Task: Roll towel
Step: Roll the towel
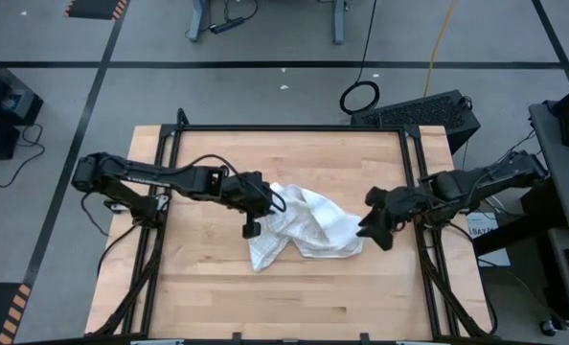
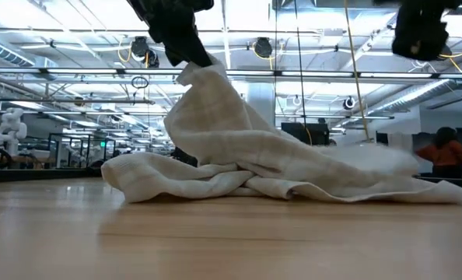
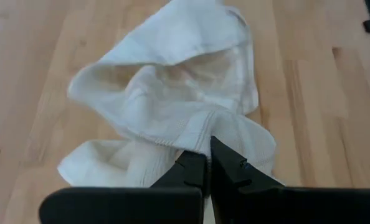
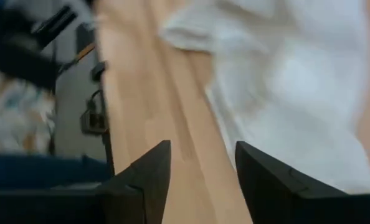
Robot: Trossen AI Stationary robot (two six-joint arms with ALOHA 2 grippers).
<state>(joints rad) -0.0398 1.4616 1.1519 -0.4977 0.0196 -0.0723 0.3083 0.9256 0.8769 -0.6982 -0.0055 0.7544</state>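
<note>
A: From where does each camera look?

B: The high one looks straight down on the whole table (image 1: 294,287). The low one sits at the table's surface and faces level into the room. Each wrist camera looks forward past its own fingers, very near.

A: What do they share?

B: All four see the towel (image 1: 304,225) on the wood.

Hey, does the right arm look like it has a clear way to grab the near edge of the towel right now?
Probably yes. The right gripper hangs open and empty just beside the towel, with only bare table between them. The left gripper is shut on the towel's opposite side, lifting a fold, well out of the way.
</note>
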